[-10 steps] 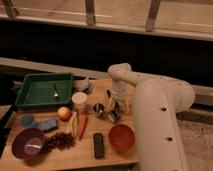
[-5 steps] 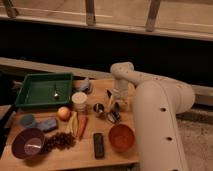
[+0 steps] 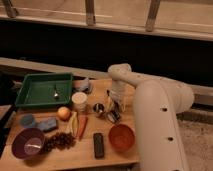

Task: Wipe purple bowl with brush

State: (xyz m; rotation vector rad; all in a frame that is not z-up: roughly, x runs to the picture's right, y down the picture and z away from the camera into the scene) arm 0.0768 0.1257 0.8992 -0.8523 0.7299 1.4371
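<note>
Camera view: end effector (image 3: 114, 106), grip state not discernible, low over right side of wooden bench (image 3: 80, 156) beside small metal cup (image 3: 98, 107); round dark purple glossy bowl (image 3: 28, 143) at front-left corner, well apart; brush not made out; judged: pickup and wiping remain.

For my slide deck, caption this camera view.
Robot hand low beside metal cup; purple bowl untouched at picture's lower left.

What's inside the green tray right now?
One small slim utensil lies in the green tray; nothing hides its floor. The gripper is low over the table, outside the tray.
</note>
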